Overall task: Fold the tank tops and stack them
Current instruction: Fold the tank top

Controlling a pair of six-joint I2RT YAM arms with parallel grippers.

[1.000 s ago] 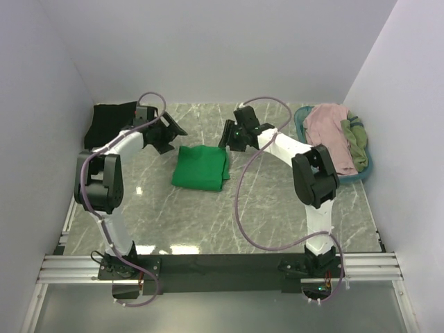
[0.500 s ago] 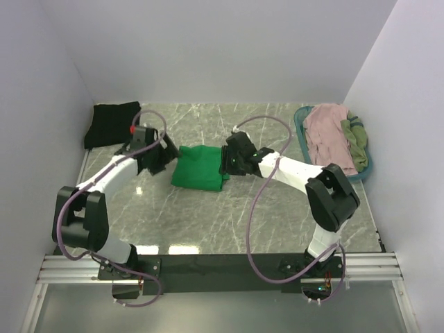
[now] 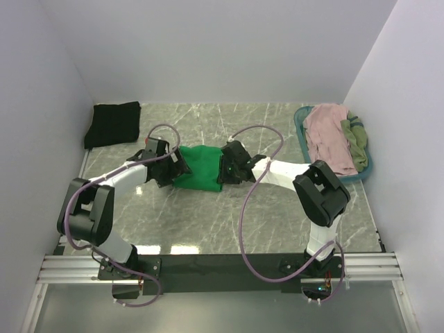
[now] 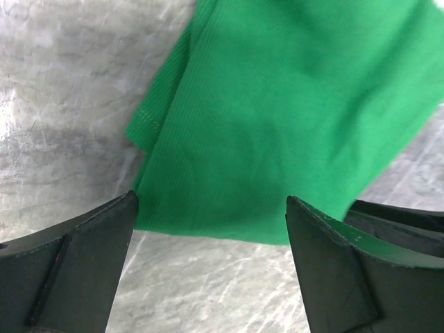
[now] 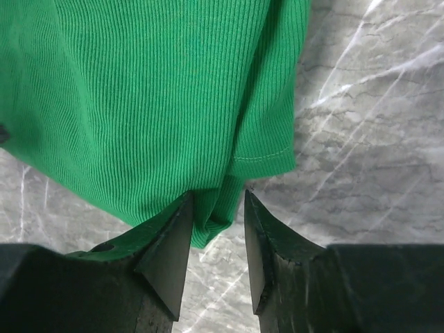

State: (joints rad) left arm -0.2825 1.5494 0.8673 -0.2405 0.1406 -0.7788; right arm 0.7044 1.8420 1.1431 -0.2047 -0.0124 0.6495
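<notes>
A bright green tank top [image 3: 200, 166] lies folded on the marble table; it also shows in the left wrist view [image 4: 277, 118] and the right wrist view [image 5: 152, 97]. My left gripper [image 3: 174, 168] is low at its left edge, jaws wide open, with the cloth's edge just ahead of the gap [image 4: 211, 208]. My right gripper [image 3: 225, 169] is at its right edge, jaws narrowly open, straddling a folded corner of the green cloth [image 5: 218, 198] without pinching it. A black tank top [image 3: 112, 123] lies folded at the far left. Pink [image 3: 326, 132] and olive [image 3: 355, 139] tops lie in the basket.
The teal oval basket [image 3: 299, 119] stands at the far right by the wall. White walls close in the table on the left, back and right. Purple cables loop above both arms.
Both grippers have come down and inward to the green top's two side edges. The green top has not visibly shifted.
</notes>
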